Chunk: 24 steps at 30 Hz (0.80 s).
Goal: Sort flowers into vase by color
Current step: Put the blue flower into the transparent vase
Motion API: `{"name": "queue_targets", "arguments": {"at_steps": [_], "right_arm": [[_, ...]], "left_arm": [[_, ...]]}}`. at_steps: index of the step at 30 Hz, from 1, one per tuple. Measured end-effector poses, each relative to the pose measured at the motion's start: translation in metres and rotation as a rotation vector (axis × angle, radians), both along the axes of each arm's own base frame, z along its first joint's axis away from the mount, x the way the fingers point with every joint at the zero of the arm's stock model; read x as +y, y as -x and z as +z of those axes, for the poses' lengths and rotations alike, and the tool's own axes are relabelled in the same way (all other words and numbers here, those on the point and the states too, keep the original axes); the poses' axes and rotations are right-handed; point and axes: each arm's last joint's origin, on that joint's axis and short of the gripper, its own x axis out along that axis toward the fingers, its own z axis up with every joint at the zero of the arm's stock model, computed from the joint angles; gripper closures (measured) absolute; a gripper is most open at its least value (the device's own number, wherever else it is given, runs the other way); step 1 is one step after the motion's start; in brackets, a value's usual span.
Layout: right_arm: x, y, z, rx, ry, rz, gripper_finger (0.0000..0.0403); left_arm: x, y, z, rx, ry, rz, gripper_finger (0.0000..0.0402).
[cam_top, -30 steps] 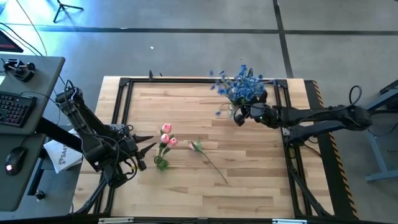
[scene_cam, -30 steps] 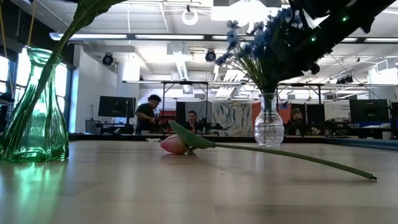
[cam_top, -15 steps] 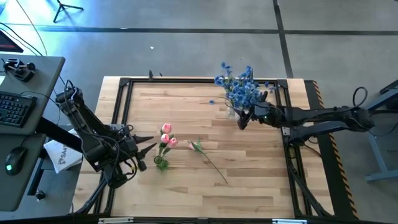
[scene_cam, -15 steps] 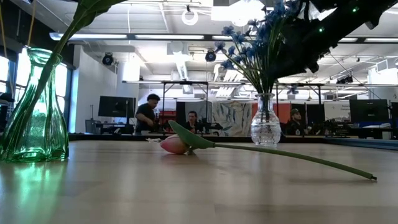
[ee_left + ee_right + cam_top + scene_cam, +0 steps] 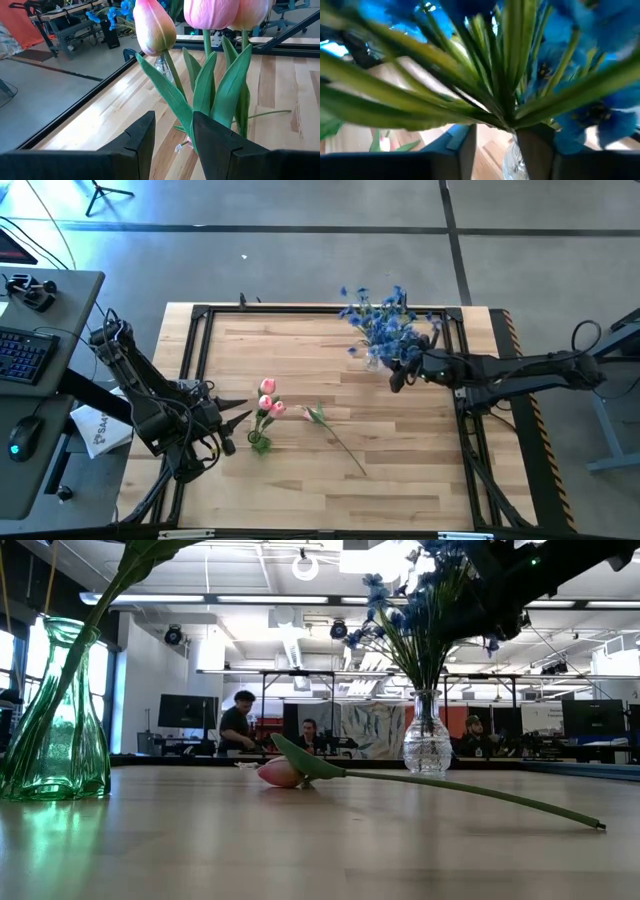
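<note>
Right now my right gripper sits just beside the blue flowers standing in the clear vase near the table's far right corner, its fingers spread either side of the stems above the neck. My left gripper waits near the green vase of pink tulips, fingers apart short of the leaves, pinching nothing. One pink tulip lies flat between the vases

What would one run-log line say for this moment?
right gripper: open, beside blue flowers in clear vase | left gripper: open, by pink tulips in green vase | one tulip lying on table
</note>
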Motion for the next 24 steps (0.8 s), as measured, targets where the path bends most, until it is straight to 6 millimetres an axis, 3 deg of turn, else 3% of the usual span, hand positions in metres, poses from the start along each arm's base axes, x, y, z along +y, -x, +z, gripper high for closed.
{"name": "queue_targets", "arguments": {"at_steps": [8, 17, 21, 24], "right_arm": [[0.002, -0.004, -0.004, 0.019, 0.025, -0.048, 0.0392], [-0.003, -0.015, -0.03, 0.164, -0.036, -0.11, 0.0397], [-0.003, -0.018, -0.031, 0.159, -0.037, -0.108, 0.0396], [-0.003, -0.016, -0.028, 0.139, -0.039, -0.1, 0.0368]], "left_arm": [[0.0, 0.0, 0.0, -0.002, 0.002, 0.0, 0.028], [-0.002, -0.001, 0.001, 0.001, -0.006, -0.011, 0.028], [-0.002, -0.001, 0.001, 0.001, -0.006, -0.011, 0.028], [-0.002, -0.001, 0.001, 0.001, -0.006, -0.011, 0.028]]}}
